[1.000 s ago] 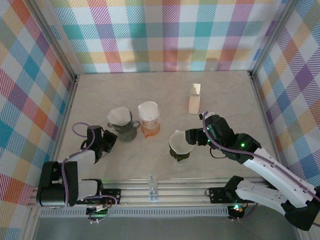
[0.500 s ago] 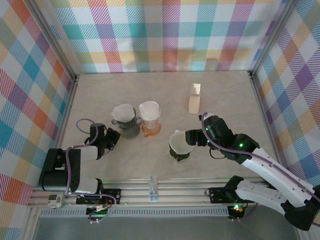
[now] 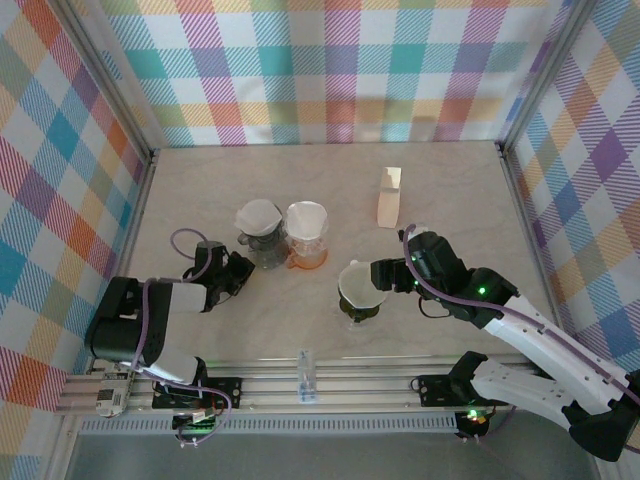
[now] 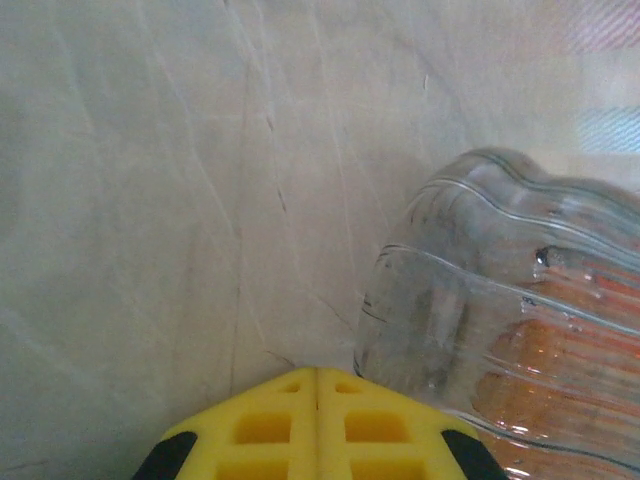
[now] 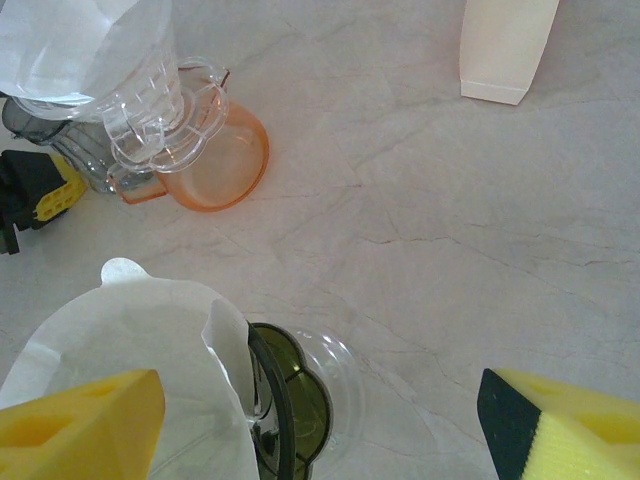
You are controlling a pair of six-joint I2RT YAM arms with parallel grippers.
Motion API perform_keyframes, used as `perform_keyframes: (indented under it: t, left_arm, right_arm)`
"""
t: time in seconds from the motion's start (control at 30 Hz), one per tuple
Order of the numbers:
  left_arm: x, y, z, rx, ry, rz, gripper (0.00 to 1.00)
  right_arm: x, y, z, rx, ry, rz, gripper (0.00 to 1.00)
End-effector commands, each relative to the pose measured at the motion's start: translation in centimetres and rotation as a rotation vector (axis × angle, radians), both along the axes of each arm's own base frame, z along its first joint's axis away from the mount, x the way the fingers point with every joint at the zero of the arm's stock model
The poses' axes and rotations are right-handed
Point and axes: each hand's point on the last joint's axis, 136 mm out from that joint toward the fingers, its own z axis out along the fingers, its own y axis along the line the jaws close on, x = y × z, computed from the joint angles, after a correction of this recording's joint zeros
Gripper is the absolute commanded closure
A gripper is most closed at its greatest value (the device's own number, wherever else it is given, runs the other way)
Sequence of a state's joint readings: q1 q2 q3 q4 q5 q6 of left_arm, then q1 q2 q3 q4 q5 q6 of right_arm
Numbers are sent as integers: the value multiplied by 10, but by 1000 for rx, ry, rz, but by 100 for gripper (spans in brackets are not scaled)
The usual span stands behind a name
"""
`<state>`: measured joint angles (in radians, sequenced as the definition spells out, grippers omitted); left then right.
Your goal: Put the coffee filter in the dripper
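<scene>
A white coffee filter (image 3: 357, 283) sits in the dark olive dripper (image 3: 361, 311) at the middle front. In the right wrist view the filter (image 5: 130, 370) leans over that dripper's rim (image 5: 290, 400). My right gripper (image 3: 384, 272) stands open just right of it, its jaws wide apart (image 5: 320, 435), the left fingertip (image 5: 80, 420) over the paper. My left gripper (image 3: 237, 276) is shut with nothing in it, its yellow tips (image 4: 317, 374) against the base of a clear grey dripper (image 4: 500, 300).
The grey dripper (image 3: 260, 238) and an orange dripper (image 3: 307, 240) each hold a filter and stand touching side by side. A cream filter box (image 3: 389, 197) stands upright behind the right gripper. Checkered walls close in the table (image 3: 450, 200) on three sides.
The shut left gripper has slid right and away, pushing the grey dripper up against the orange one. The right arm and the olive dripper have not moved.
</scene>
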<state>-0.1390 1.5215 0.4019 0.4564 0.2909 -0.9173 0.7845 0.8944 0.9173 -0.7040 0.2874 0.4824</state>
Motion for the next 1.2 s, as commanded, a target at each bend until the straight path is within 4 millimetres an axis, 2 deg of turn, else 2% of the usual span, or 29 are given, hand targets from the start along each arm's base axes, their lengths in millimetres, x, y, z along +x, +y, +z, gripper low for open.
perform_keyframes:
  t: [0.0,0.13,0.27,0.47,0.6,0.87,0.97,1.17]
  left_arm:
    - [7,-9,4,6,-28,-33,100]
    - [-3,4,2,55,-3,16,100]
    - [-9,17,12,106,-10,60,100]
    - [0,41,41,112,-84,155,100]
    - [17,50,44,82,-111,199,100]
    - [61,40,52,10,-199,184,100]
    - [67,36,53,6,-208,170,100]
    - [71,15,38,-4,-187,109,100]
  right_arm:
    - [1,-3,3,13,-12,-19,17]
    - [0,-5,3,13,-14,-21,17]
    - [1,-6,5,13,-22,-21,17]
    - [1,-5,5,12,-26,-17,17]
    - [0,-6,5,14,-29,-16,17]
    - [-3,-12,9,8,-34,-21,17]
    - [-3,-15,9,5,-35,-29,17]
    - [-3,-15,11,8,-38,-38,17]
